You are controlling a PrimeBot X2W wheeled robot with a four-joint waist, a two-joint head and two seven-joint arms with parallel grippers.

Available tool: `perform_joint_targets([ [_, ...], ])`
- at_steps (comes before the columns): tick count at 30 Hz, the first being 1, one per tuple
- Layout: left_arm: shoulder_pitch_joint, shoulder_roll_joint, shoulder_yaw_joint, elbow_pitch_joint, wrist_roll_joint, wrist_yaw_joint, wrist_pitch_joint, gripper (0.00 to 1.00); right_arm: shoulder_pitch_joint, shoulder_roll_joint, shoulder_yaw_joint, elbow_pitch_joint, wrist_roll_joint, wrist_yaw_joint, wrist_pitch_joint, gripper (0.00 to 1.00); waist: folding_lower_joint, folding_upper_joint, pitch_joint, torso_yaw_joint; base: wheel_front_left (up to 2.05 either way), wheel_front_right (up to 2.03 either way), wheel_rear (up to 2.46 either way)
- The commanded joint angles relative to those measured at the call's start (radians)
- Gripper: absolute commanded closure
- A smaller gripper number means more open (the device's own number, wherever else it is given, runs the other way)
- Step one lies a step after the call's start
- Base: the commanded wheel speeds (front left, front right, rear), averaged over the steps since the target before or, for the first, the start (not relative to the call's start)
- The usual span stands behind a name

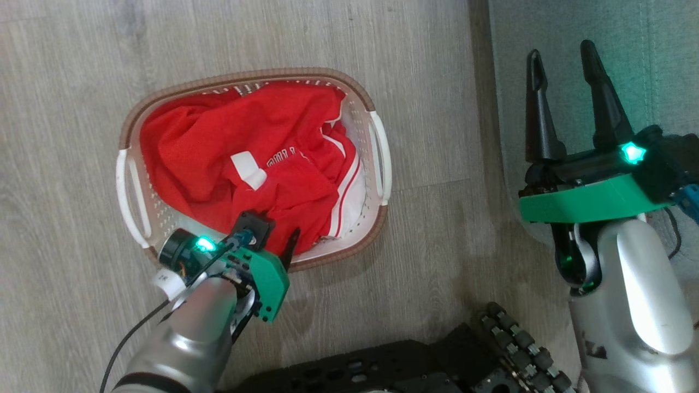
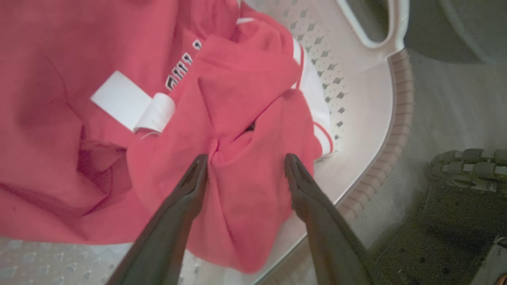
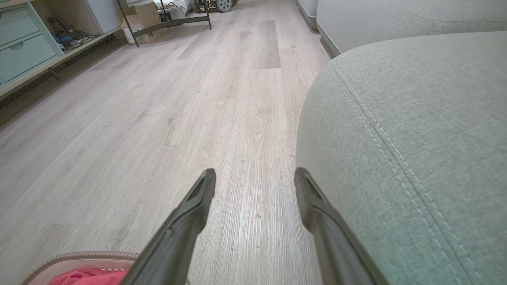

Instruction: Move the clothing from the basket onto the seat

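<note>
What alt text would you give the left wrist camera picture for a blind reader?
The open left claw straddles a bunched fold of red clothing lying in a white perforated basket with a brown rim. A white tag and black-and-white lettering show on the fabric.

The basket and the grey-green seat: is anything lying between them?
Nothing does. In the head view, a strip of bare wooden floor separates the basket from the seat; the right wrist view agrees.

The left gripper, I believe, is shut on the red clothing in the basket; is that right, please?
Not quite: the left gripper is open, its fingers spread either side of a fold of the red clothing in the basket, as the left wrist view shows.
</note>
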Motion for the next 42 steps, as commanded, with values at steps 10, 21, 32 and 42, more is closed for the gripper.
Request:
perform_joint_targets([
  [10,-0.017,0.011,-0.034,0.066,-0.063,0.013,-0.010,1.00,-0.002,-0.006,0.022,-0.034,0.009,0.000,-0.009,0.00,-0.0002,-0.0001,0.001,-0.010,0.00,0.00,0.00],
  [21,0.030,0.013,0.000,-0.079,-0.133,0.067,-0.012,1.00,0.025,-0.006,0.041,0.024,0.016,0.000,-0.009,0.00,-0.0002,-0.0001,-0.163,0.016,0.00,0.00,0.00],
  [32,0.157,0.025,0.102,-0.303,-0.152,0.060,-0.012,1.00,0.117,-0.006,0.047,0.119,0.014,0.000,-0.009,0.00,-0.0002,-0.0001,-0.448,0.050,0.00,0.00,0.00],
  [42,0.188,0.036,0.163,-0.425,-0.166,0.044,-0.012,1.00,0.242,-0.006,0.038,0.186,0.002,0.000,-0.009,0.00,-0.0002,-0.0001,-0.686,0.072,0.00,0.00,0.00],
])
